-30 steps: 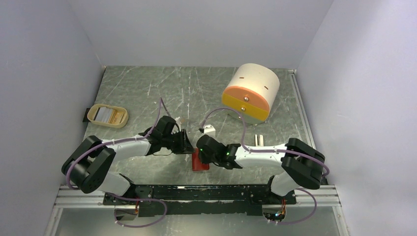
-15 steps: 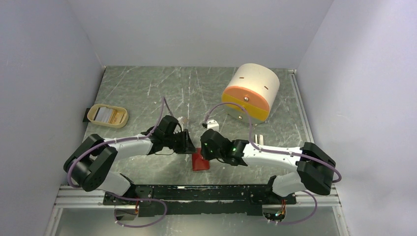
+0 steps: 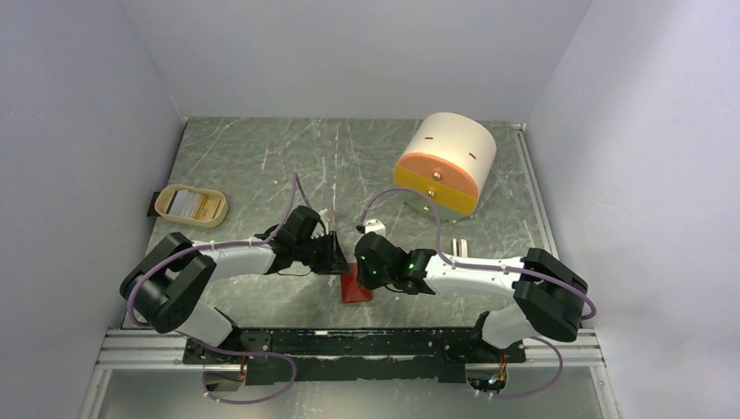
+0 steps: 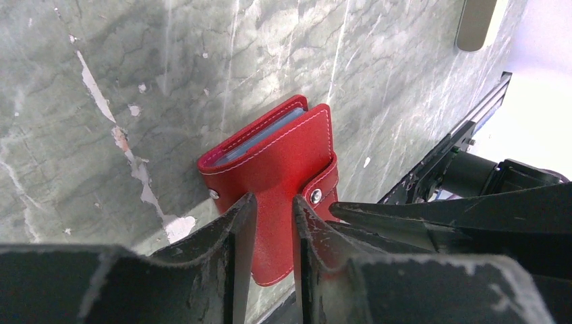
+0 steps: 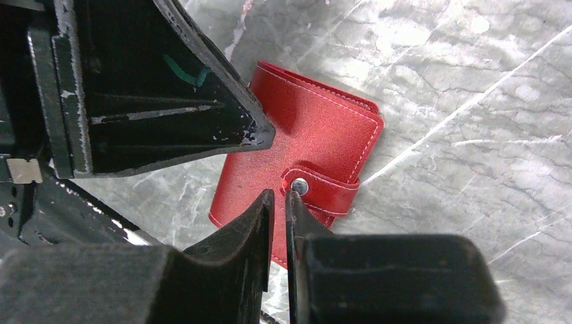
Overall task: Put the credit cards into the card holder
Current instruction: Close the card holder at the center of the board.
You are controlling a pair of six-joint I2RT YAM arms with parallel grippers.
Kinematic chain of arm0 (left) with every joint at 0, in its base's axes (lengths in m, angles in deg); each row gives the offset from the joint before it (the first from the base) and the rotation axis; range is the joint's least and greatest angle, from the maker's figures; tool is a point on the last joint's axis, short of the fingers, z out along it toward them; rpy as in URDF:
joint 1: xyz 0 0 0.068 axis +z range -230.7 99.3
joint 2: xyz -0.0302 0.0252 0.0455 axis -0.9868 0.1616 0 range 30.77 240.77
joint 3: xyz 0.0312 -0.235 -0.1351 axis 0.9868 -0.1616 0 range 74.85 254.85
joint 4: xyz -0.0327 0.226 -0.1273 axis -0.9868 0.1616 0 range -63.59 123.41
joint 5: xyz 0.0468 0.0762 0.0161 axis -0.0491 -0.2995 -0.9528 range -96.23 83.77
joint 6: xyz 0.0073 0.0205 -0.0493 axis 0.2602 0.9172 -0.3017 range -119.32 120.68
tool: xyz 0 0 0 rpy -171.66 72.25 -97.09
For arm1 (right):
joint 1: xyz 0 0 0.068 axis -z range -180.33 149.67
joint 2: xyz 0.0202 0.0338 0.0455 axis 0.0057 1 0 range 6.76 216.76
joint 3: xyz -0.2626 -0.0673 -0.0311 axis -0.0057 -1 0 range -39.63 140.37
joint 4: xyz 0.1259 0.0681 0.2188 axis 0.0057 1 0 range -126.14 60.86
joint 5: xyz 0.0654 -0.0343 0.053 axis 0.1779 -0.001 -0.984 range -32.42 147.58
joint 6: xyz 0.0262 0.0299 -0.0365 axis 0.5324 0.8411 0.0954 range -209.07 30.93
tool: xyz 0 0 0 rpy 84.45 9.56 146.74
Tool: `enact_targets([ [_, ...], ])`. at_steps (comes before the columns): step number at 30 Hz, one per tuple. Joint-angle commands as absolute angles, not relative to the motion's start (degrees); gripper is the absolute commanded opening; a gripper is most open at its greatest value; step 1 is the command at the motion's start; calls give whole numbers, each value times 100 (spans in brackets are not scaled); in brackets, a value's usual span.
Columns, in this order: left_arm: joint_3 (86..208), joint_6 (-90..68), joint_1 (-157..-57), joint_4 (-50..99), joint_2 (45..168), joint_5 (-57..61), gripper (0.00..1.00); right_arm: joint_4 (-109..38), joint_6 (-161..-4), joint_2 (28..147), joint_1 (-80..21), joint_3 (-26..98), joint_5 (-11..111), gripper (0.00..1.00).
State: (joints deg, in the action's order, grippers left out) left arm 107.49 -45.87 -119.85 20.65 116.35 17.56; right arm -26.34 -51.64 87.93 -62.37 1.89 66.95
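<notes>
The step in hand looks to be opening the card holder. It is folded shut with its tab snapped down, so no card can go in yet. The next move calls for a firm nip on the free end of the tab and a pull off the stud. The other claw should pin the cover so the wallet does not slide on the bench.

The right gripper has its fingers pressed almost together, with only a dark slit between them. Its tips sit at the snap tab, just beside the metal stud; whether they have caught the tab's edge I cannot tell. The left gripper stands a little spread with nothing in the gap, its tips over the red cover next to the tab. Whether they touch it or hang just above, I cannot tell.

The card holder lies flat close to the bench's near edge, about midway along it, between the two arms. A pale blue lining shows at its fold-open side.

Well apart, by the left edge, a beige oval tray holds pale flat rectangles, in my judgement the credit cards. Neither claw holds one. A cream-and-orange cylinder stands toward the far right corner.
</notes>
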Motion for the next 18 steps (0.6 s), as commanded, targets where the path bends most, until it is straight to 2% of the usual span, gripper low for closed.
enact_targets([
  [1, 10885, -4607, -12035, 1902, 11783, 1875, 32, -2699, -5181, 8879, -6205, 124, 6696, 15],
  [18, 10956, -4576, -12052, 1949, 11893, 1838, 31, -2615, -5251, 9019, -6209, 165, 6810, 14],
])
